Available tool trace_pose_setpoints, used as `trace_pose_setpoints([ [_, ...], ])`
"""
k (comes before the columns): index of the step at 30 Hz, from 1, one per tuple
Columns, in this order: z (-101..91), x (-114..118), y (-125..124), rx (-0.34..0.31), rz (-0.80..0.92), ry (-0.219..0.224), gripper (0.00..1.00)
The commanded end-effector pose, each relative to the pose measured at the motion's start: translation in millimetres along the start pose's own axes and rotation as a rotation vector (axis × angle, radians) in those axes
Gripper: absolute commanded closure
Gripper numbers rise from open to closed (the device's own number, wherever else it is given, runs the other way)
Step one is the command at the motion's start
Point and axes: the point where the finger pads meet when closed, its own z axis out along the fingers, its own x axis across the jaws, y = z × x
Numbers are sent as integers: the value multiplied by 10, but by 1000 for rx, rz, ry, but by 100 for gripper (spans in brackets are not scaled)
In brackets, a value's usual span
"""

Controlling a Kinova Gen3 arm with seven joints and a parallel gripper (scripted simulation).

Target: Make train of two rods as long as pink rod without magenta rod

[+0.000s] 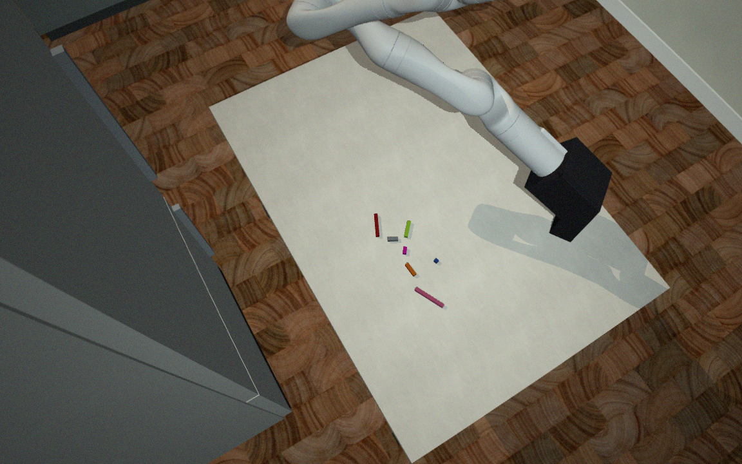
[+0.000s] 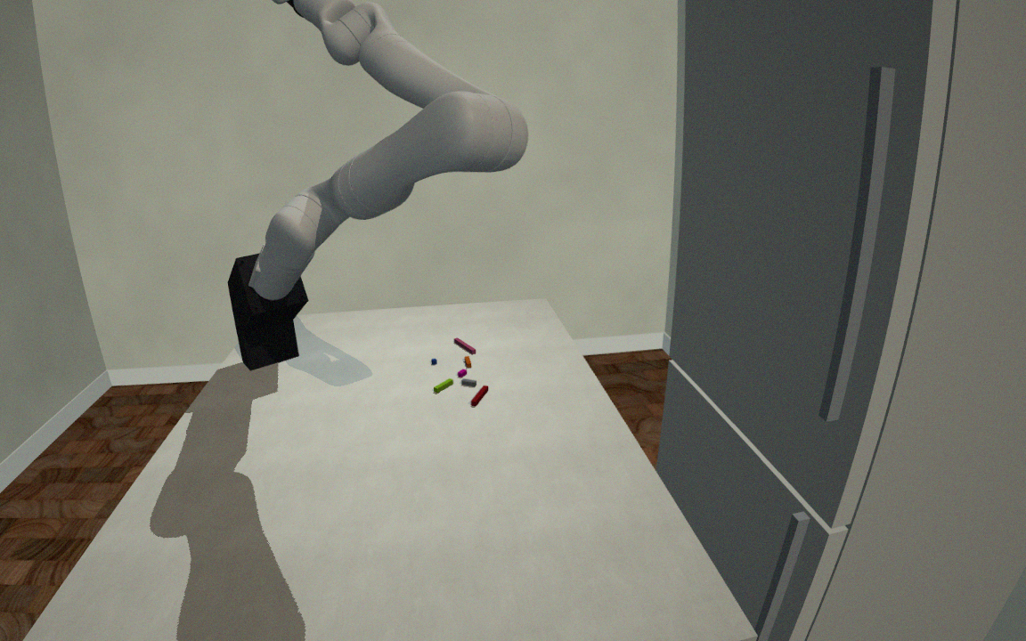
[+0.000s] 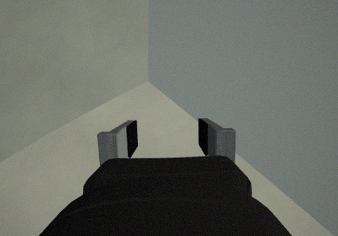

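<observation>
Several short rods lie scattered on the white table (image 1: 315, 144) (image 2: 389, 494). The pink rod (image 1: 429, 297) (image 2: 465, 344) lies apart at one end of the group. The orange rod (image 1: 409, 269) (image 2: 467, 361), the small magenta rod (image 1: 404, 250) (image 2: 461, 373), the blue cube (image 1: 436, 260) (image 2: 434, 361), the grey rod (image 1: 392, 238) (image 2: 468, 382), the lime rod (image 1: 406, 229) (image 2: 443, 385) and the red rod (image 1: 376, 225) (image 2: 479, 395) lie loose, none touching. My gripper (image 3: 167, 132) is open and empty. It shows only in the wrist view, high up, facing an upper corner of the room. No rod shows there.
The arm's black base (image 1: 569, 187) (image 2: 263, 312) stands at the table's edge. A tall grey fridge (image 1: 62, 219) (image 2: 819, 279) stands close along one side of the table. Wood floor (image 1: 679, 190) surrounds the table.
</observation>
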Motion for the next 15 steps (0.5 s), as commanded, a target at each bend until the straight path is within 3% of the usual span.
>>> trace_pose_setpoints([
  [1,166,-30,381,-89,40,-12,0],
  [5,240,-44,864,-192,122,-16,0],
  [7,240,-44,864,-192,122,-16,0],
  [8,264,-64,1169,-256,173,-17,0],
  [15,241,-161,1999,-432,313,-14,0],
])
